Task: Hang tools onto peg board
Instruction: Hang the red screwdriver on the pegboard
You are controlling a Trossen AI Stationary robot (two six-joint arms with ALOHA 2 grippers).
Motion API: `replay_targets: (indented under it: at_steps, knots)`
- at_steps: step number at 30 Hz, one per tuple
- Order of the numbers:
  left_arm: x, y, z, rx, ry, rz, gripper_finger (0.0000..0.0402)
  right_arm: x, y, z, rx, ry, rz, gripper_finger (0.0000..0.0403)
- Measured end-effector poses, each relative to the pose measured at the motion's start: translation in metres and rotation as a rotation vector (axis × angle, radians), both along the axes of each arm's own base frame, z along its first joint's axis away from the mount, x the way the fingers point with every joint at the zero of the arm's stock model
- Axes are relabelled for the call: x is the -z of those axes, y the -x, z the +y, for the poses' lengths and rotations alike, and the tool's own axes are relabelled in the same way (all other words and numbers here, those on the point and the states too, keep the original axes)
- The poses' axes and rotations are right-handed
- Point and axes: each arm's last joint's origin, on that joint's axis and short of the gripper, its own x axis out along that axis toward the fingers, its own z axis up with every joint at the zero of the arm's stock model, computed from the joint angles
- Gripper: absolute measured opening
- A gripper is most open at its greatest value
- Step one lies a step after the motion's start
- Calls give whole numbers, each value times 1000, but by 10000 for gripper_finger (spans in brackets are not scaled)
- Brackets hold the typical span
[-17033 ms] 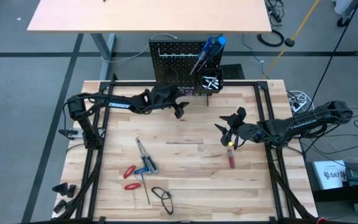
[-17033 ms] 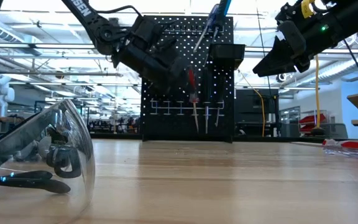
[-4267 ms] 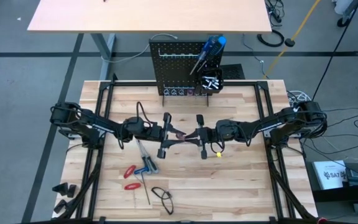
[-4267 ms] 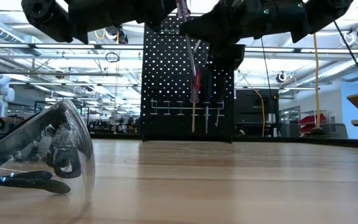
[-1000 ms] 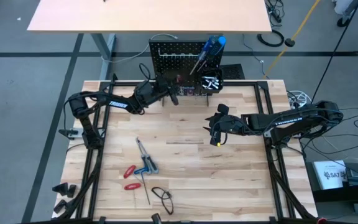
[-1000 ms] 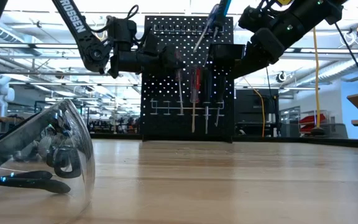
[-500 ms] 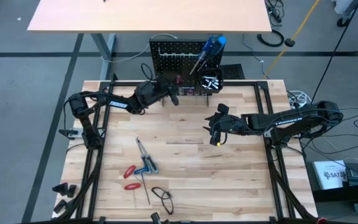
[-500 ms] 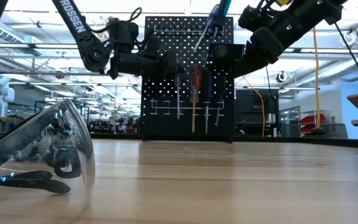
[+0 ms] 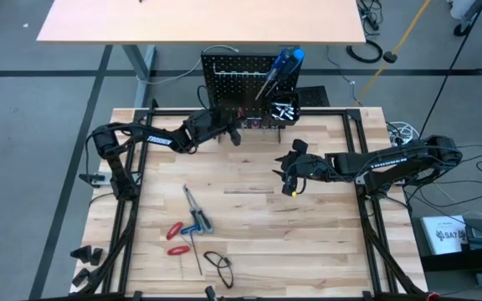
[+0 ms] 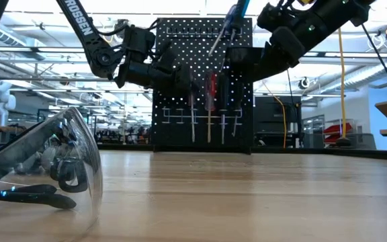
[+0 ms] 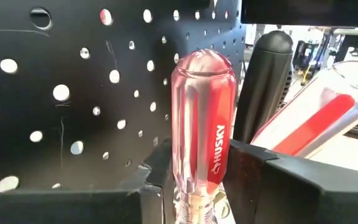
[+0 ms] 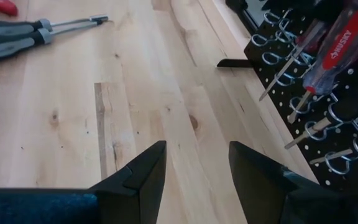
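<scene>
**Nearly seated: red screwdriver at the peg board**

Overhead, the left end effector is pressed up to the peg board at the far edge of the bench. The right end effector hovers mid-bench with nothing in it. Lying loose at the near left are two red-handled tools, one blue-handled tool and a pair of safety glasses.

From bench level, about four tools already hang in the board's hook row.

In the left wrist view, the fingers are clenched on one clear red screwdriver, upright against the board. I judge it should go straight down into its hook and be let go only once it sits.

In the right wrist view, the fingers stand apart, empty.
</scene>
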Motion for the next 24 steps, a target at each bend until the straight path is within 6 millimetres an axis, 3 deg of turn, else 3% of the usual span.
replay_targets:
  at_steps: [4, 13, 24]
  knots:
    - [0, -1, -1, 3, 1, -3, 107, -1, -1, 1, -33, -24, -13, 166]
    - [0, -2, -4, 5, 2, -1, 211, -1, -1, 1, -41, -32, -13, 166]
    - [0, -3, -6, 66, 8, -1, 228, -1, -1, 1, -41, -33, -12, 166]
